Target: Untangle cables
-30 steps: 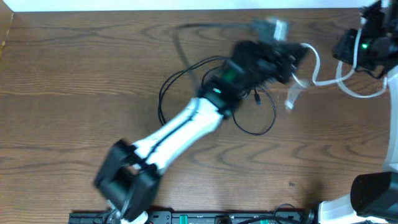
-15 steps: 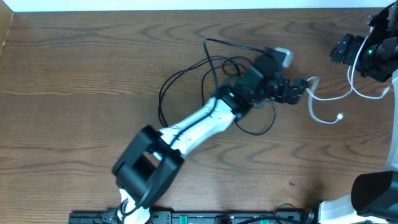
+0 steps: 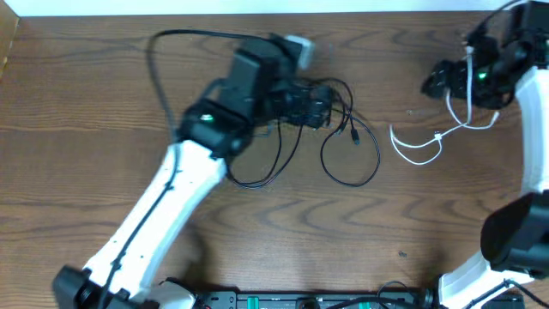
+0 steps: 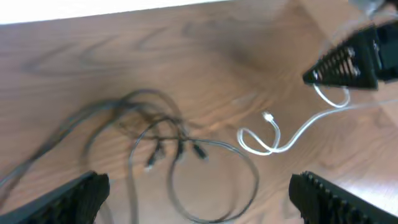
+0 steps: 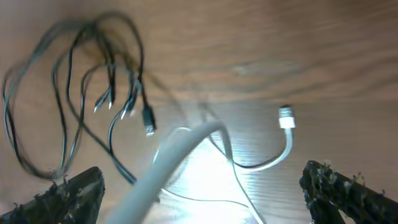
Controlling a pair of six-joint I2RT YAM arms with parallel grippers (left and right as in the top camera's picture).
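White cable [image 3: 416, 148] lying near worktop [image 3: 86, 103] right edge, apart from black cables [image 4: 177, 134]; that split looking done. Black cables sitting mid-worktop toward far edge, loops crossing; untangling remaining. Left gripper [image 4: 199, 190] hovering above them, jaws spread, holding nothing. Right gripper [image 5: 202, 182] gaping too; white cable's tail rising beside it, possibly snagging.

One white cable [image 3: 439, 137] lies on one table [image 3: 86, 103]. The black cables [image 3: 350, 129] number two at least (three plug ends [image 4: 200, 151] show).
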